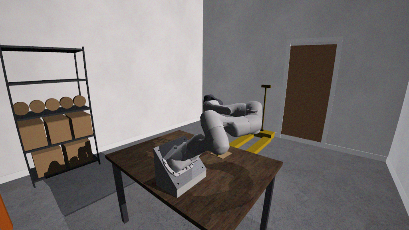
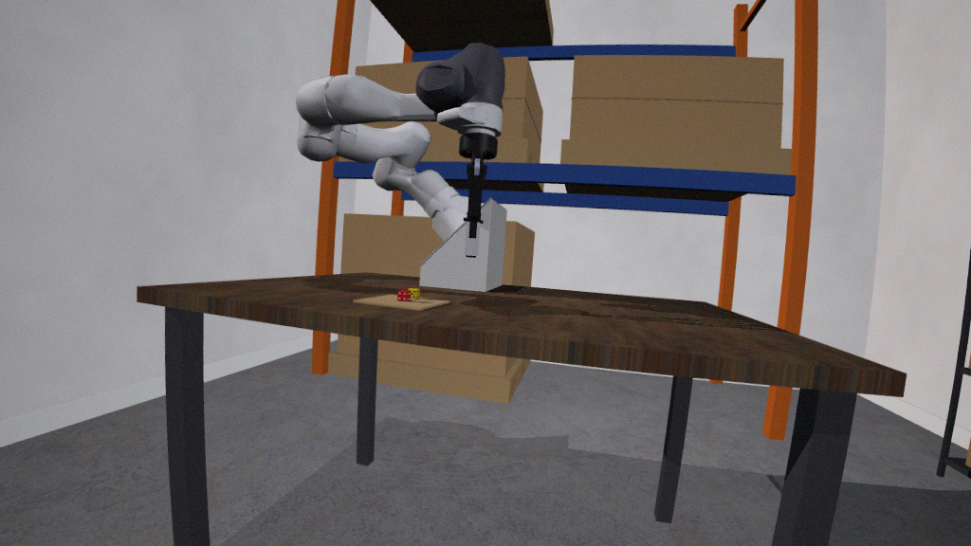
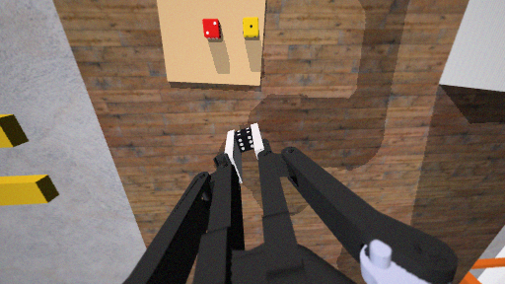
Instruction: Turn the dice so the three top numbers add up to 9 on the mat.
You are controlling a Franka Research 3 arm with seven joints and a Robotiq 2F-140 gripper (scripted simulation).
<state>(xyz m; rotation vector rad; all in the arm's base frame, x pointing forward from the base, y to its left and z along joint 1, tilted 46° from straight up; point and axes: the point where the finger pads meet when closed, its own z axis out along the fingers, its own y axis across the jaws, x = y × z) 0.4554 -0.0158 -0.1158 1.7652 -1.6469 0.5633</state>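
A dark brown wooden table (image 1: 248,163) (image 2: 611,339) (image 3: 143,113) is standing on dark legs, its streaked top carrying a pale grey wedge-shaped mount (image 1: 187,184) (image 2: 468,271) (image 3: 478,54). A thin tan mat (image 1: 224,154) (image 2: 373,300) (image 3: 184,59) is lying flat on the wood, apart from the mount, between it and a table edge. Shadows are spreading across the boards beside the mount.

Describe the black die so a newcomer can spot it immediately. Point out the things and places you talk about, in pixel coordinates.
Find the wooden table (image 1: 243,185) (image 2: 542,325) (image 3: 143,118), then the end effector (image 2: 470,252) (image 3: 246,137) above it, beside the tan mat (image 1: 225,155) (image 2: 380,301) (image 3: 197,61). Between its pale fingertips sits the black, white-dotted die (image 3: 244,140); the red (image 2: 404,295) (image 3: 211,29) and yellow (image 2: 414,293) (image 3: 251,27) dice rest on the mat.
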